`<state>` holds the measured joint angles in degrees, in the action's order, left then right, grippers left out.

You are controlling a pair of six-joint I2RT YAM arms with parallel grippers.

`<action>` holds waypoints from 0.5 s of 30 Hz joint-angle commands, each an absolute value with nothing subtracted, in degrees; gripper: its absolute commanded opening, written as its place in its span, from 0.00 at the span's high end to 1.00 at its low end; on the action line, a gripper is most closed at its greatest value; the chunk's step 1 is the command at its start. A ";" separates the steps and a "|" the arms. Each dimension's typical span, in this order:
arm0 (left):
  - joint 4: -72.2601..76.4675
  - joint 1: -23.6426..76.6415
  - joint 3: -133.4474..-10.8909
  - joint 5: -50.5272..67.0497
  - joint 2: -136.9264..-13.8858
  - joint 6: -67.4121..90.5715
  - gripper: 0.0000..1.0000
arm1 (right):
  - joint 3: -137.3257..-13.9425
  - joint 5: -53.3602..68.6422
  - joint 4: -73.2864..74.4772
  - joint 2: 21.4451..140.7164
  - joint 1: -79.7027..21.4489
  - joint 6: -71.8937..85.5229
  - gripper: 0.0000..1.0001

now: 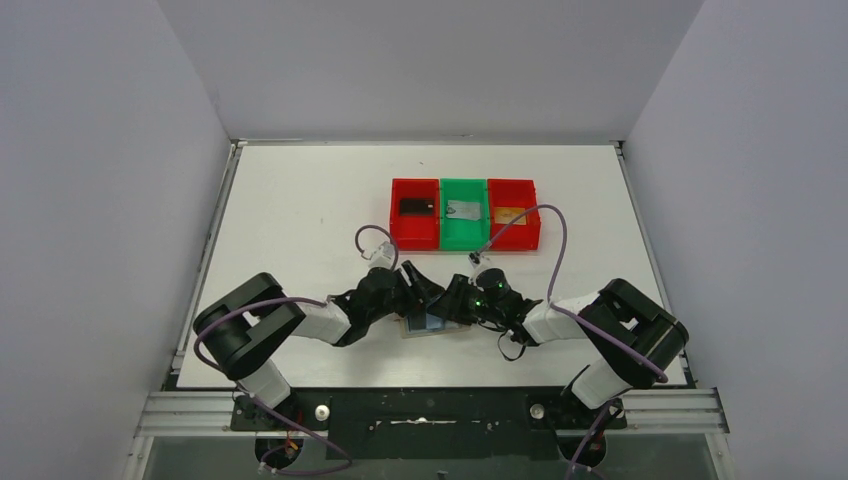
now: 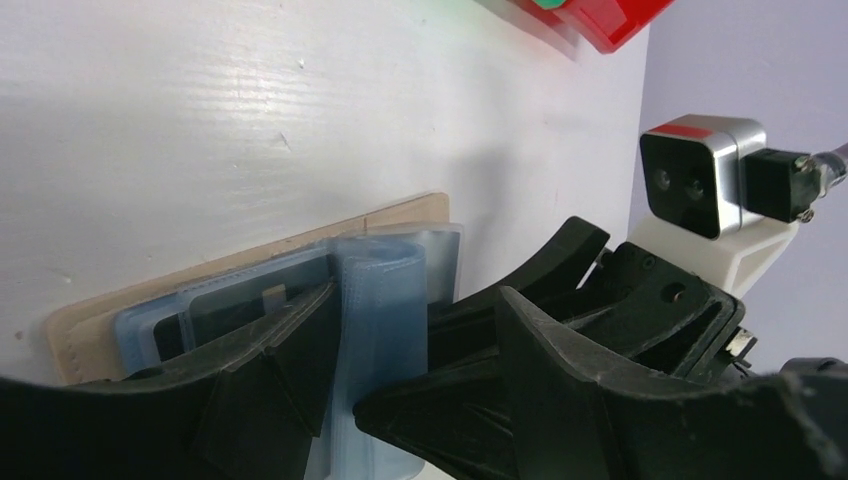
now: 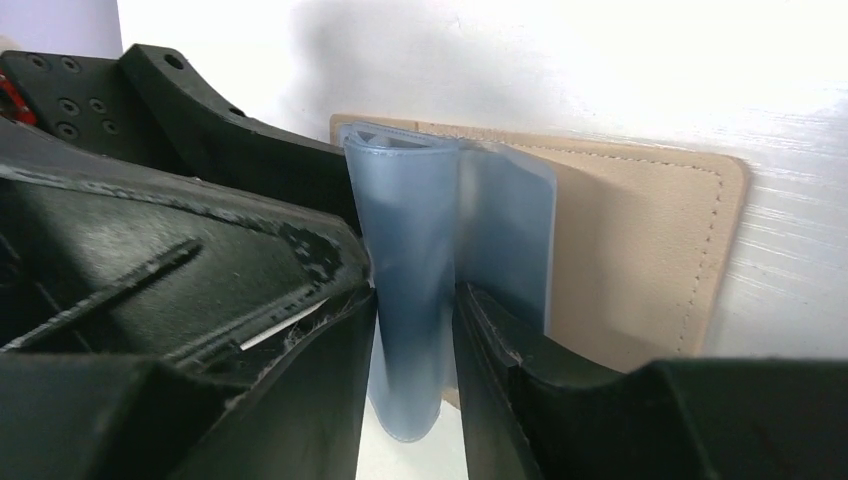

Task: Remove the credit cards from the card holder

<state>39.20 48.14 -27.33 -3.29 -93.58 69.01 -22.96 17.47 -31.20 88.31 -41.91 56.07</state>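
Observation:
The tan card holder (image 1: pixel 420 330) lies open on the table between both grippers. Its pale blue sleeves (image 3: pixel 410 250) stand up in a fold. My right gripper (image 3: pixel 415 400) is shut on that fold, one finger on each side. My left gripper (image 2: pixel 345 350) closes narrowly on the same sleeves (image 2: pixel 380 300) from the other side, one finger lying over the left pocket. A dark card (image 2: pixel 230 310) shows inside that pocket. A black card (image 1: pixel 416 207), a silver-grey card (image 1: pixel 463 210) and a gold-orange card (image 1: pixel 510 213) lie in the bins at the back.
Three bins stand in a row at the back: red (image 1: pixel 397 225), green (image 1: pixel 462 240), red (image 1: pixel 530 235). The right wrist camera (image 2: pixel 700 180) sits close beside my left fingers. Both arms crowd the near middle (image 1: pixel 440 300).

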 commanded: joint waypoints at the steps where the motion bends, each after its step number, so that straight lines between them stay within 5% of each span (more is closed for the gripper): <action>1: 47.63 47.90 -26.18 2.02 -95.41 69.39 0.45 | -22.28 17.20 -31.73 87.47 -41.15 54.36 0.63; 15: 43.53 48.23 -30.39 5.59 -95.38 66.25 0.54 | -21.85 11.03 -18.30 71.57 -40.85 50.56 0.40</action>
